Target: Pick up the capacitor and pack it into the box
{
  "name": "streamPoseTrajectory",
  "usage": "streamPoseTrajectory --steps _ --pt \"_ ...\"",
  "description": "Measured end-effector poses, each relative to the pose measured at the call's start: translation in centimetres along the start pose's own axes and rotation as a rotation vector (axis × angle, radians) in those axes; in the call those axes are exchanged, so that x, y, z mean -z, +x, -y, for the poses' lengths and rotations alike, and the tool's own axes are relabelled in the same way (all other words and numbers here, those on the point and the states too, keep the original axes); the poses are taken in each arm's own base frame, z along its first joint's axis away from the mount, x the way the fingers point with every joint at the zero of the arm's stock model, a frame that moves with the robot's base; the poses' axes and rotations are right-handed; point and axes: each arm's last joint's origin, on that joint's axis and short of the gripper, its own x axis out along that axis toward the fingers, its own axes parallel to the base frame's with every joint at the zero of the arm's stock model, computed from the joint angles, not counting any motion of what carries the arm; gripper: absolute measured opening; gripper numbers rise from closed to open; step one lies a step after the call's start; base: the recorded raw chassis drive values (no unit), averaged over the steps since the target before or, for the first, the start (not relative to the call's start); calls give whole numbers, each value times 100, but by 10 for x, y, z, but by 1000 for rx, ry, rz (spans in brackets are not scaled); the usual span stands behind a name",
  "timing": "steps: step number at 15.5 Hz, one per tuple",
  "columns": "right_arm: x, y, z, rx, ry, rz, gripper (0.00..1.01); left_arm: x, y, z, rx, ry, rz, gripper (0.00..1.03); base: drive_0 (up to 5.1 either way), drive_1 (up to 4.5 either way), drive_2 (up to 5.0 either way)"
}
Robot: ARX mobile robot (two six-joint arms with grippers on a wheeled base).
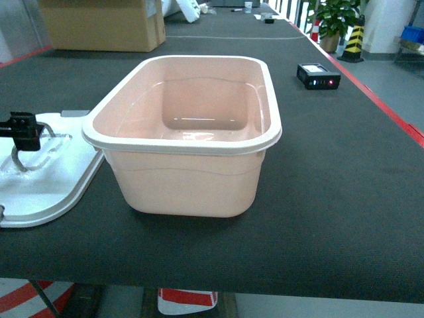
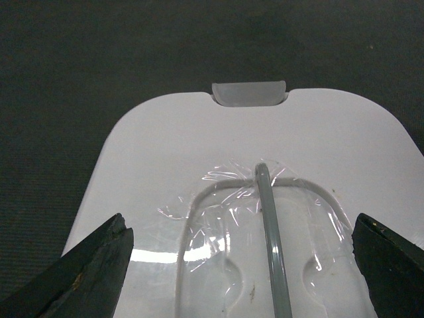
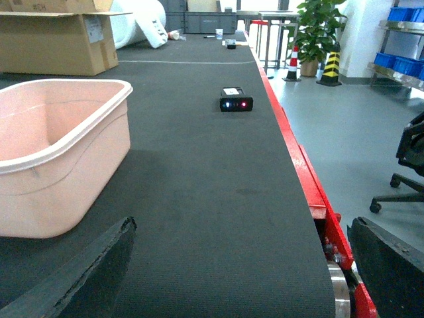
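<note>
We saw a long table (image 1: 344, 199) covered in dark matting, with a red edge along its right side, stretching away into the far part of the room. At the far left end of it stood a brown cardboard carton (image 1: 103, 25). Nearer to us, about the middle of the table, sat the box (image 1: 192, 132), a pale pink tub with a white rim, open at the top, and we could make out nothing lying inside it. Just left of the box, touching or nearly touching its near left corner, the white lid (image 1: 50, 182) lay flat on the matting; in the left wrist view its grey latch (image 2: 248, 93) pointed away from the camera and its thin grey handle (image 2: 273, 245) ran down a recess covered with crinkled clear film. The left gripper (image 2: 248, 265) hung right over that lid with its dark fingers (image 2: 93, 271) spread wide to either side of the handle, grasping nothing. The right gripper (image 3: 245, 271) was likewise released, its fingers wide apart above bare matting, right of the box and near the red edge. To the far right of the box lay a small black device (image 1: 318, 75) showing small lit lights. We could find no capacitor in any view.
</note>
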Motion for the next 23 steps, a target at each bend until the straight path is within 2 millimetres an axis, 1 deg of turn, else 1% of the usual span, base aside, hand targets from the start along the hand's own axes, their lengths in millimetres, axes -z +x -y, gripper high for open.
streamPoseTrajectory --steps 4,5,7,13,14,17,19,20,21,22,23 --pt "0 0 0 0 0 0 98 14 12 4 28 -3 -38 98 0 0 0" --pt "0 0 0 0 0 0 98 19 14 6 30 -3 -53 97 0 0 0" --pt "0 0 0 0 0 0 98 23 15 7 33 -7 -69 76 0 0 0" --pt "0 0 0 0 0 0 98 24 15 9 39 -8 -79 10 0 0 0" --pt "0 0 0 0 0 0 98 23 14 12 41 -6 -81 2 0 0 0" --pt "0 0 0 0 0 0 98 21 7 15 -2 -5 -79 2 0 0 0" --pt "0 0 0 0 0 0 98 -9 -5 12 -62 -30 -62 2 0 0 0" --pt "0 0 0 0 0 0 98 -31 -13 10 -93 -36 -29 2 0 0 0" --pt "0 0 0 0 0 0 98 -57 -20 10 -118 -44 7 2 0 0 0" --pt "0 0 0 0 0 0 98 -88 -31 14 -148 -56 66 2 0 0 0" --pt "0 0 0 0 0 0 98 -114 -41 25 -160 -62 104 2 0 0 0"
